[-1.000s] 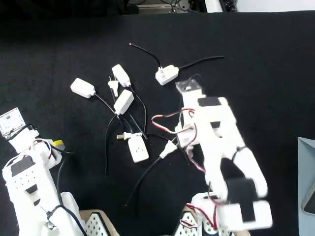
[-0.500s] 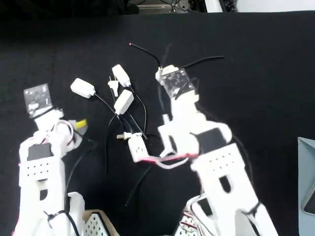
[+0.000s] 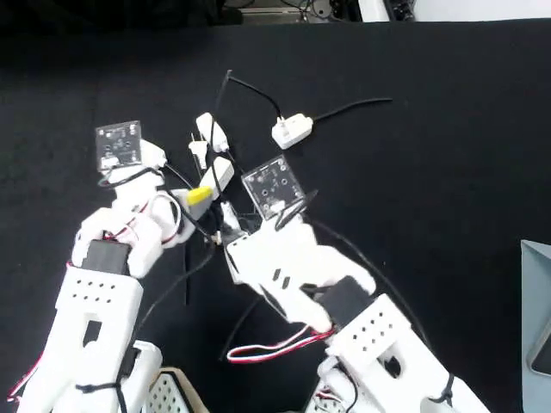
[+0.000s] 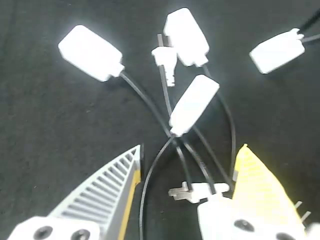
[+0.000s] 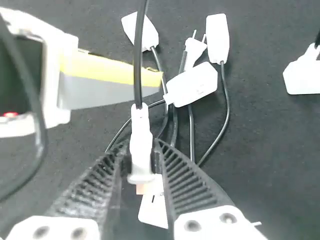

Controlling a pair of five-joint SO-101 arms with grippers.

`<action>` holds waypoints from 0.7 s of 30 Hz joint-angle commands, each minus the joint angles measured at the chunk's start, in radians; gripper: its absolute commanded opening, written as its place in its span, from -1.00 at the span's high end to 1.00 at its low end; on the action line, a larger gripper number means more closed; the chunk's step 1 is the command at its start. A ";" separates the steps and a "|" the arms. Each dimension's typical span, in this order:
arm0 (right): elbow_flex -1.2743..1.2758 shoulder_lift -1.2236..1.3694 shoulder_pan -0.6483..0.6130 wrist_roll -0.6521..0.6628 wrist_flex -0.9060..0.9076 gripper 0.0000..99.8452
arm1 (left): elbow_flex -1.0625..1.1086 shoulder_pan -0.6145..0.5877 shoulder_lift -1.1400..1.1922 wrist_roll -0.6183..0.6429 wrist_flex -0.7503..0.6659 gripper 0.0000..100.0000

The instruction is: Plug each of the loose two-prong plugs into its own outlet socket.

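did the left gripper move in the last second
yes, in the high view the left gripper went from the lower left corner up and rightward, ending much nearer the lone outlet socket, which stayed put

The left arm is slanting inward from the lower left of the high view. The left gripper is holding its jaws wide apart, with a grey ribbed finger on one side and a yellow finger on the other. The right arm is slanting in from the lower right, and the right gripper is pinching a white plug between its black ribbed fingers, close beside the left gripper's yellow finger.
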 commanded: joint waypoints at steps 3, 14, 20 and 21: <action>0.047 -0.022 -0.015 -0.006 -0.106 0.98 | -0.008 0.082 -0.209 0.006 0.043 0.41; 0.058 -0.022 -0.009 -0.012 -0.106 0.98 | 0.166 0.205 -0.600 -0.123 0.130 0.41; 0.038 -0.028 0.078 -0.014 -0.055 0.98 | 0.174 0.074 -0.598 -0.121 0.137 0.41; 0.028 -0.024 0.110 -0.014 -0.048 0.98 | 0.177 0.059 -0.594 -0.123 0.137 0.41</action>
